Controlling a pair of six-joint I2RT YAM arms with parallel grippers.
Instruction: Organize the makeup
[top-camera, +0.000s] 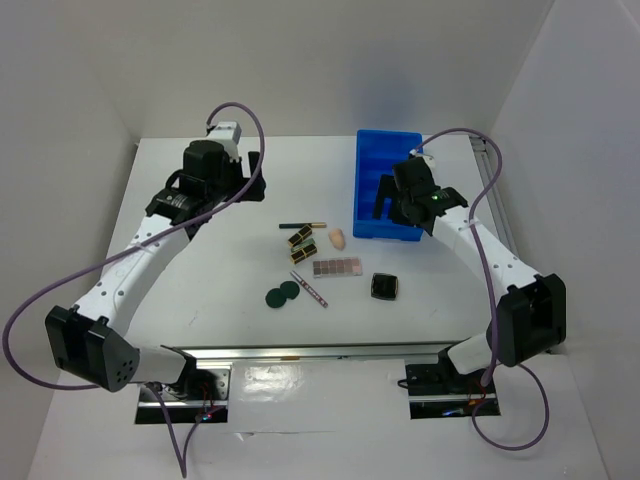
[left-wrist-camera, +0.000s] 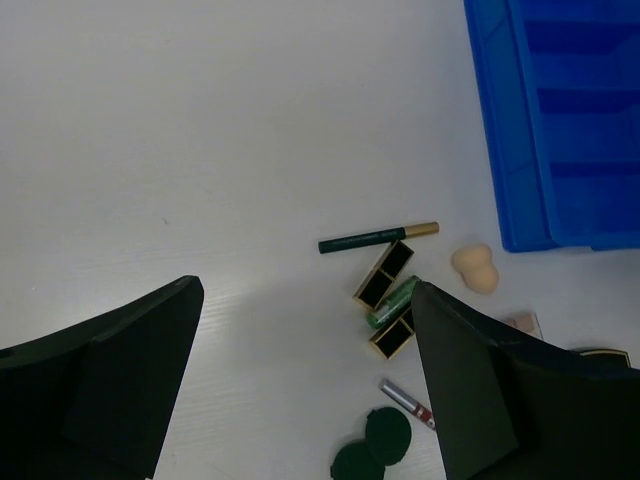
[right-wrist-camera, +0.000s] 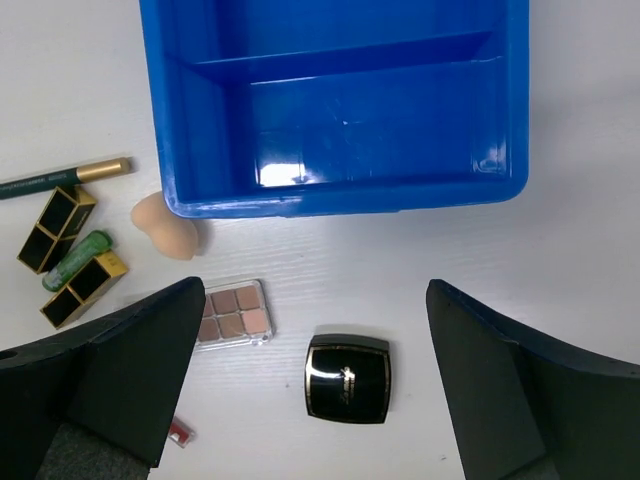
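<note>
Right gripper (right-wrist-camera: 315, 290) hangs with jaws spread wide and empty over the near edge of the blue bin (right-wrist-camera: 350, 197). Black compact (right-wrist-camera: 347, 378) lies flat on the table (right-wrist-camera: 560, 250) just to the near side of it, framed between the two fingers (right-wrist-camera: 120, 370). Being square, it offers no long axis to line up with. Left gripper (left-wrist-camera: 308, 288), also spread and empty, sits off to the far left, so the right one is nearer. Palette (right-wrist-camera: 232, 313) is partly hidden behind a finger, and the pink stick (right-wrist-camera: 180, 430) is cut off.
</note>
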